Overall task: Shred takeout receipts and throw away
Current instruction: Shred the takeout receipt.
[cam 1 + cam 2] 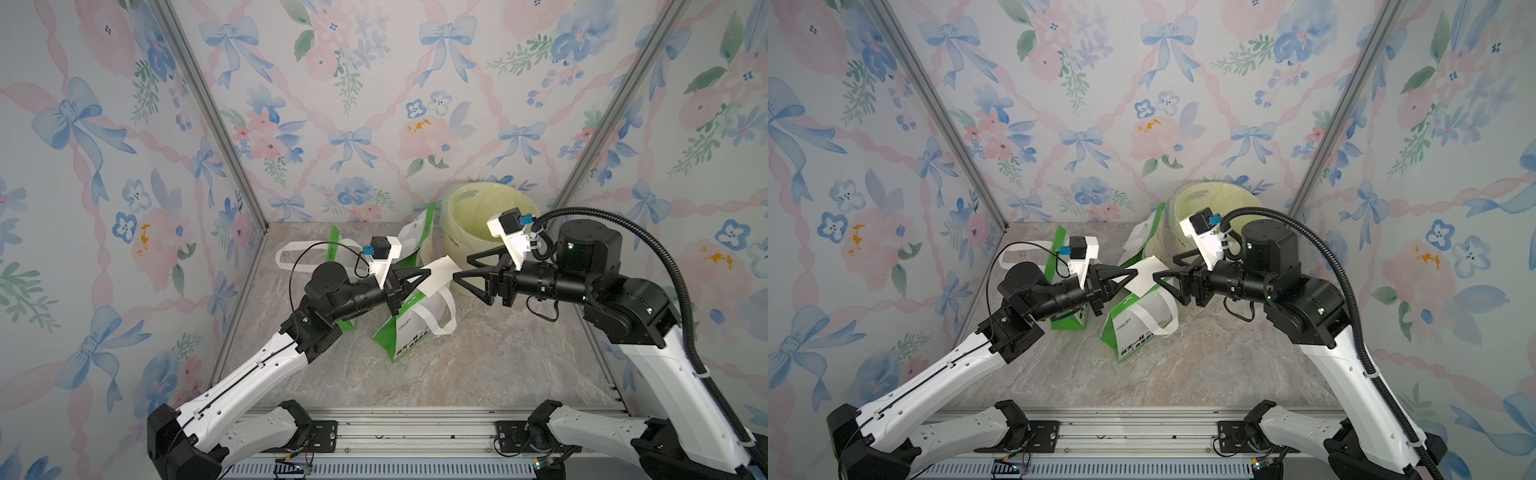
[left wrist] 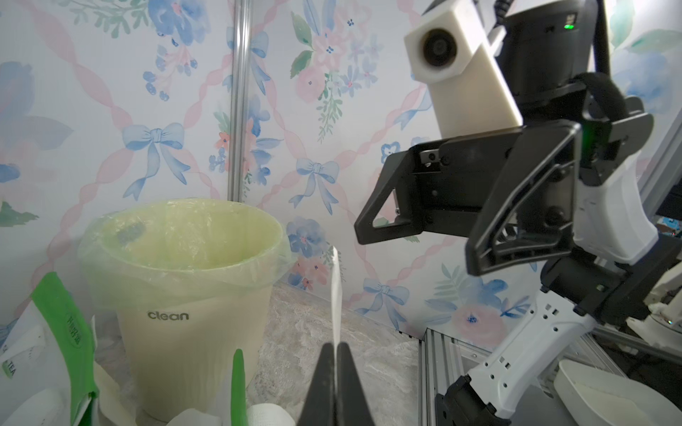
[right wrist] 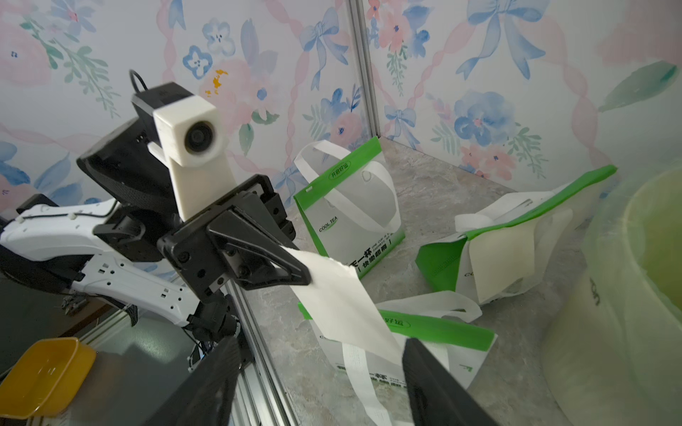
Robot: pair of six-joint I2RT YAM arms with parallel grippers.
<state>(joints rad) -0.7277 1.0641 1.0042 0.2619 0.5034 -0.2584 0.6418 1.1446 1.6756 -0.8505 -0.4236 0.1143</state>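
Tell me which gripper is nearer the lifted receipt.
Left. The left gripper is shut on the receipt; the right gripper is open just off its free edge.

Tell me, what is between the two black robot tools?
A thin white paper receipt hangs there, pinched in the shut left tool, its free end by the open right tool, in both top views.

receipt (image 3: 339, 302): thin matt white paper | bags (image 3: 354, 214): matt non-woven cloth | bin (image 2: 192, 343): smooth plastic, glossy film liner (image 2: 177, 280) | desk (image 1: 478, 365): smooth marbled stone-look
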